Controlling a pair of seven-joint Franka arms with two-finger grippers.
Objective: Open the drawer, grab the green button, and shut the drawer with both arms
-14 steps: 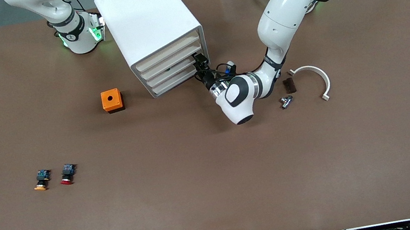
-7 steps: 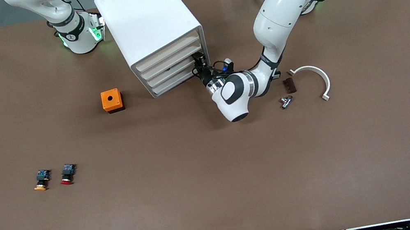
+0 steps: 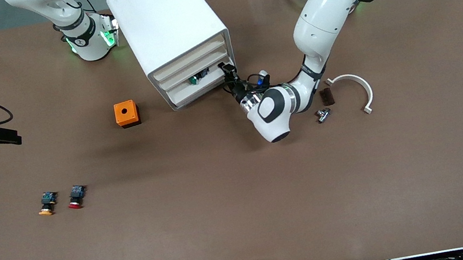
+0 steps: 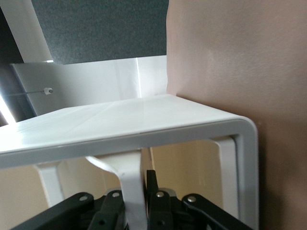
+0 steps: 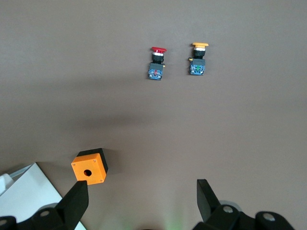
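Note:
The white cabinet (image 3: 169, 22) stands near the robots' bases. Its third drawer (image 3: 211, 79) from the top is slid out a little. A green-capped button (image 3: 194, 79) lies inside it. My left gripper (image 3: 226, 69) is at the drawer's corner toward the left arm's end of the table. In the left wrist view the left gripper (image 4: 137, 191) is shut on a thin white lip of the drawer (image 4: 132, 184), under the cabinet frame (image 4: 144, 129). My right gripper (image 3: 13, 137) hangs open over the table at the right arm's end, holding nothing; the right gripper (image 5: 142, 206) looks down on the orange box and the red- and orange-capped buttons.
An orange box (image 3: 126, 113) with a hole sits beside the cabinet. An orange-capped button (image 3: 46, 204) and a red-capped button (image 3: 76, 197) lie nearer the front camera. A white curved bracket (image 3: 356, 85), a brown block (image 3: 326, 96) and a metal fitting (image 3: 323, 114) lie by the left arm.
The left gripper has closed on the drawer's lip and drawn the drawer out a little, uncovering the green button. The right arm has swung in over the table.

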